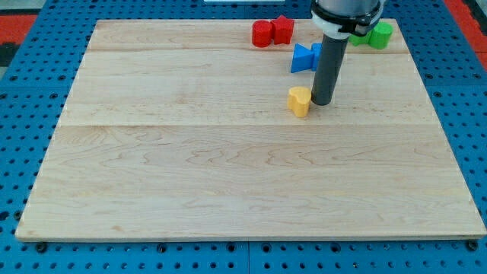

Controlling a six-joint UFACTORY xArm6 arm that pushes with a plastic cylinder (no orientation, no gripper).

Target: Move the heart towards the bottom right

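Observation:
A yellow heart block [300,100] lies on the wooden board [228,167], right of centre in the upper half. My tip [320,102] rests on the board just to the heart's right, touching or nearly touching it. A blue block [303,58] lies above the heart, partly hidden behind my rod. Its shape is unclear.
Two red blocks [262,33] [283,29] sit together at the view's top, left of the rod. A green block [379,35] lies at the top right, partly hidden by the arm. A blue pegboard [23,91] surrounds the board.

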